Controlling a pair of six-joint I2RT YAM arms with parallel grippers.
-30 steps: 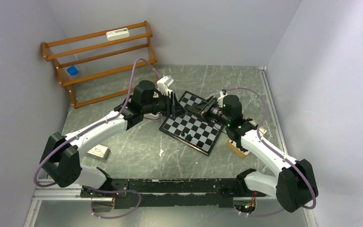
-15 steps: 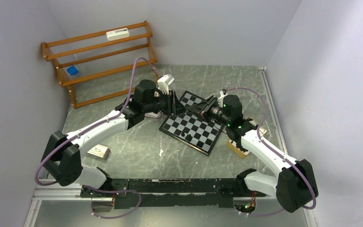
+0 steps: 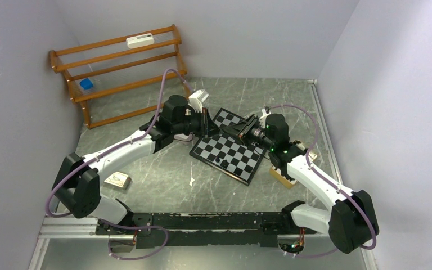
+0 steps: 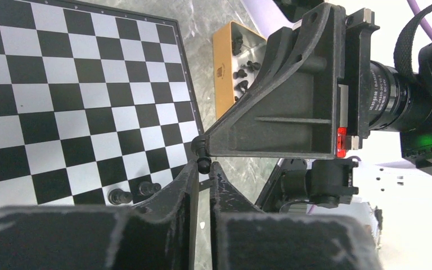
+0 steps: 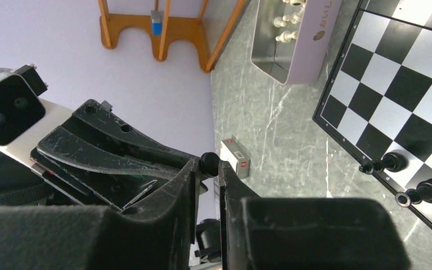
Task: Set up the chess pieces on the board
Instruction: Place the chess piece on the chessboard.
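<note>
The chessboard [image 3: 242,154] lies mid-table, also in the left wrist view [image 4: 62,101] and the right wrist view [image 5: 405,73]. My two grippers meet tip to tip above its far left edge. A small black chess piece [image 4: 203,163] sits between the tips of my left gripper [image 4: 203,169]. The same piece [image 5: 208,163] is also pinched at the tips of my right gripper [image 5: 207,169]. Both pairs of fingers are closed on it. Two black pieces [image 4: 119,196] [image 4: 146,188] stand upright at the board's near edge [image 3: 220,162].
An orange tray [image 4: 228,67] [image 3: 281,177] with several black pieces sits right of the board. A lavender tray [image 5: 292,39] holds white pieces left of it. A wooden rack [image 3: 118,73] stands far left. A small box [image 3: 117,180] lies near left.
My left gripper has moved slightly right, closing onto the right gripper's tips. The right arm has barely moved.
</note>
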